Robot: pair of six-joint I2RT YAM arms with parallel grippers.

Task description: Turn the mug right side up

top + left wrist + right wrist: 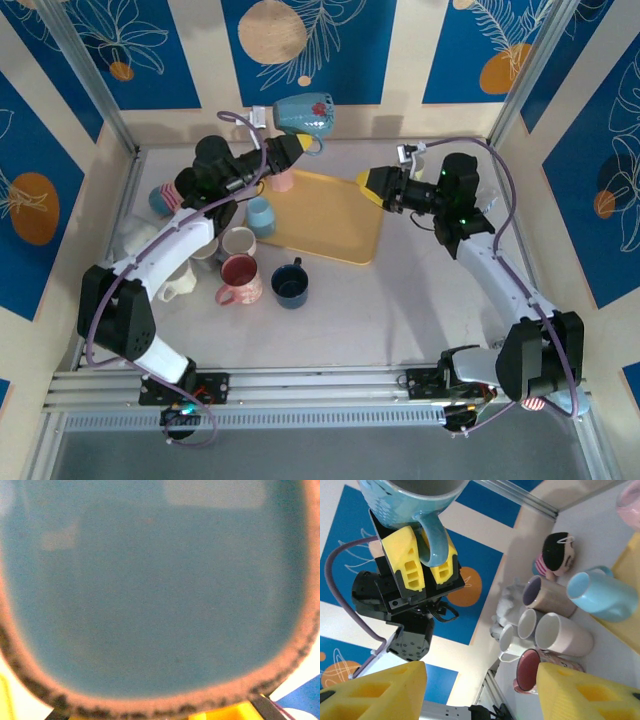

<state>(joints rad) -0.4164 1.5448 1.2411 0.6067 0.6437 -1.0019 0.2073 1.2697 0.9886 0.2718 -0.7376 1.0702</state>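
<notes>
yellow left fingers (410, 567) pinch teal mug (306, 113) by its handle.

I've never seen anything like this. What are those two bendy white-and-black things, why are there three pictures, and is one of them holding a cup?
They are two robot arms bolted to the near edge of a table, each ending in a yellow two-fingered pincer. The wide picture looks down from above; the other two come from small cameras on each wrist. The left pincer is shut on the handle of a teal mug, held up in the air near the back wall; seen from the right wrist, its fingers clamp the handle. The left wrist picture is a blurred close view of that mug. The right pincer stands open and empty over a yellow tray. A cluster of other mugs stands on the left.
</notes>
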